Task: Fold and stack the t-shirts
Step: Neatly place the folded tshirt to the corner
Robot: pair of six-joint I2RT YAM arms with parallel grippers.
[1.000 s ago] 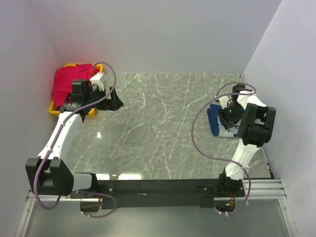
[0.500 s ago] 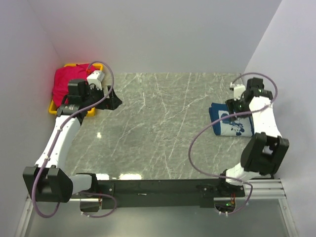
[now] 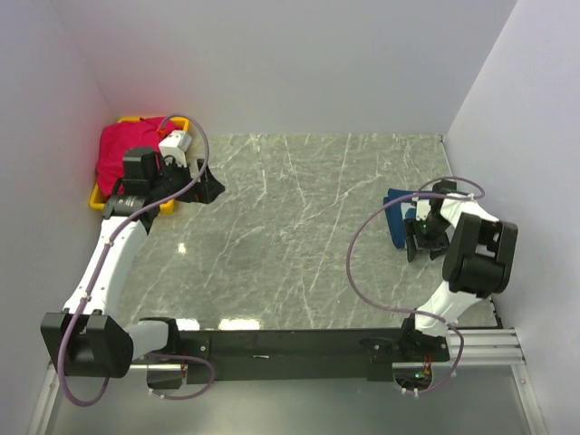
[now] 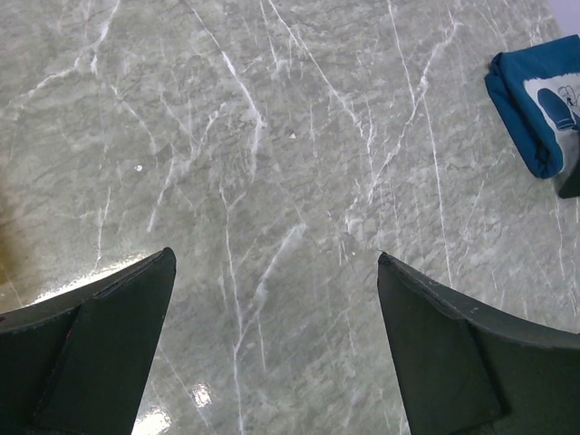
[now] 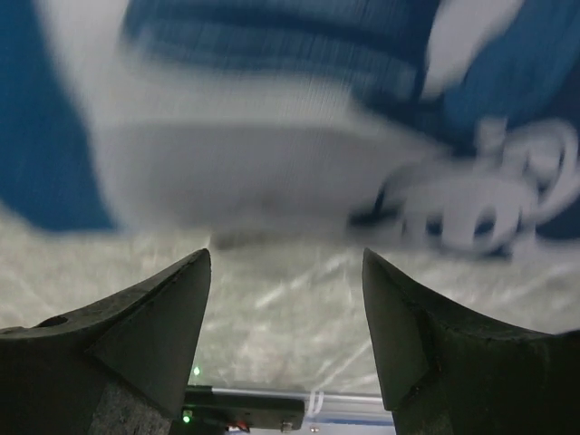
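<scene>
The navy blue t-shirt (image 3: 396,211) lies folded at the table's right side, mostly hidden by my right arm; it also shows in the left wrist view (image 4: 536,107) and, blurred, with its white print, in the right wrist view (image 5: 299,118). My right gripper (image 3: 422,237) is open and empty, low at the shirt's near edge (image 5: 286,317). The red-pink t-shirt (image 3: 127,149) lies bunched in the yellow bin (image 3: 98,199) at the far left. My left gripper (image 3: 207,186) is open and empty above bare table beside the bin (image 4: 276,335).
The table is green-grey marble (image 3: 290,236). White walls close in the back and both sides. The black base rail (image 3: 290,346) runs along the near edge. Purple cables loop off both arms.
My right arm has swung over the navy shirt, the gripper moving level to its near edge. The left arm has barely moved.
</scene>
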